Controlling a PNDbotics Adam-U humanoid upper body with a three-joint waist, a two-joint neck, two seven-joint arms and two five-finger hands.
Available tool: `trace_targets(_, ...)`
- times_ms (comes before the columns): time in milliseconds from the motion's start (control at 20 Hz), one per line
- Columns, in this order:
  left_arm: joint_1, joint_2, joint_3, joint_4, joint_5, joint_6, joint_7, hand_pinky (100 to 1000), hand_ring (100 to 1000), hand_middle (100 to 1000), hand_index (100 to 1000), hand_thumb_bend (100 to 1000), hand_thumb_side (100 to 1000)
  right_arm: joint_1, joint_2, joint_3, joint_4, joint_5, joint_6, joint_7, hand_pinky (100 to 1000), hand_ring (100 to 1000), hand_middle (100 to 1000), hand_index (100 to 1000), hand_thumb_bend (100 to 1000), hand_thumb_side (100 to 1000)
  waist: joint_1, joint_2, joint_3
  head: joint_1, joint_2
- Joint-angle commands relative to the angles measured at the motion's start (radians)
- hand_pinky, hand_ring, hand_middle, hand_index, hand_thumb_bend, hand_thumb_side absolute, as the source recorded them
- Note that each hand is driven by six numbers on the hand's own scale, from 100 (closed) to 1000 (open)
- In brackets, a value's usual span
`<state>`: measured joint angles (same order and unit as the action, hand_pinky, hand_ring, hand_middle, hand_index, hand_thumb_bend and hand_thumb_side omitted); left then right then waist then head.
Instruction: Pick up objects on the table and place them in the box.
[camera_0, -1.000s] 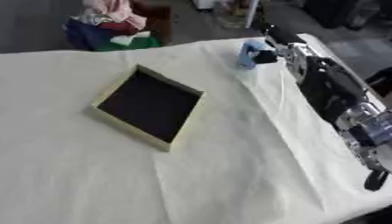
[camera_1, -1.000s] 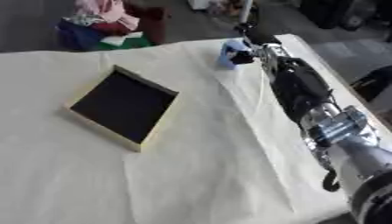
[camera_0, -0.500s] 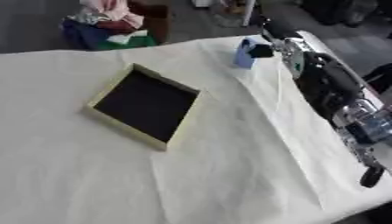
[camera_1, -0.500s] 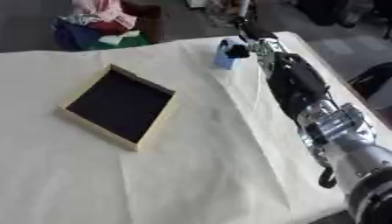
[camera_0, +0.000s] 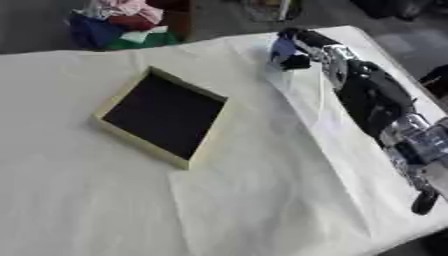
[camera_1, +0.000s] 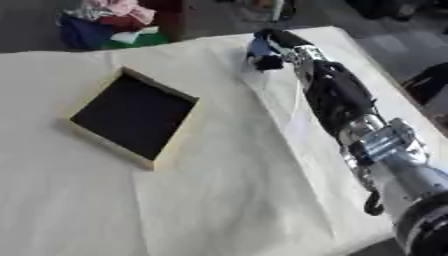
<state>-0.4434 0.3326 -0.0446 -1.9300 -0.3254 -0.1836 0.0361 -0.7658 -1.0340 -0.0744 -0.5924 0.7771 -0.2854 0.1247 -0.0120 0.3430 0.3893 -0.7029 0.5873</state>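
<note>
Fingers of the right hand are open at a blue object, upper right. It should be carried level over the box, centre left, then released low.

right robot hand open at blue object; box well apart
</note>
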Motion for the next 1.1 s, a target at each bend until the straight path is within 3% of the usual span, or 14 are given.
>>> trace_targets(50, -0.007, 0.011, 0.003, -0.016, 0.005, -0.001, -0.005, 656, 388, 406, 615, 364, 628, -0.007, -0.045, -0.007, -0.005, -0.015, 0.0, 0.012, 988, 1000, 1000, 1000, 100, 826, 0.007, -0.012, 0.0, -0.005, -0.015)
trace_targets(250, -0.008, 0.011, 0.003, -0.017, 0.007, -0.002, -0.008, 656, 389, 406, 616, 362, 629, -0.003, -0.044, -0.006, 0.006, -0.023, 0.002, 0.017, 977, 1000, 992, 1000, 100, 829, 0.011, -0.007, 0.0, -0.007, -0.015)
trace_targets(450, -0.007, 0.011, 0.002, -0.018, 0.008, -0.001, -0.01, 657, 389, 406, 616, 361, 630, 0.001, -0.042, -0.004, 0.017, -0.026, 0.0, 0.018, 857, 896, 907, 1000, 100, 729, 0.013, -0.006, -0.001, -0.009, -0.016)
trace_targets(550, -0.007, 0.011, 0.003, -0.018, 0.008, -0.001, -0.01, 657, 389, 407, 616, 360, 630, 0.001, -0.041, -0.004, 0.018, -0.026, -0.007, 0.016, 742, 807, 785, 1000, 100, 576, 0.013, -0.007, -0.002, -0.011, -0.016)
trace_targets(700, -0.006, 0.011, 0.002, -0.019, 0.009, -0.002, -0.009, 657, 390, 407, 617, 358, 630, 0.001, -0.037, -0.005, 0.013, -0.022, -0.016, 0.01, 456, 638, 547, 1000, 100, 103, 0.013, -0.011, -0.005, -0.012, -0.015)
trace_targets(900, -0.003, 0.011, 0.004, -0.018, 0.009, -0.001, -0.008, 657, 391, 408, 617, 354, 630, -0.003, -0.027, -0.009, -0.008, -0.03, -0.021, -0.011, 168, 479, 376, 1000, 100, 100, 0.013, -0.019, -0.012, -0.012, -0.013)
trace_targets(1100, 0.003, 0.009, 0.007, -0.018, 0.008, -0.001, -0.003, 657, 391, 409, 616, 350, 629, -0.008, -0.012, -0.008, -0.066, -0.043, -0.031, -0.032, 100, 443, 340, 1000, 100, 100, 0.014, -0.031, -0.024, -0.011, -0.008)
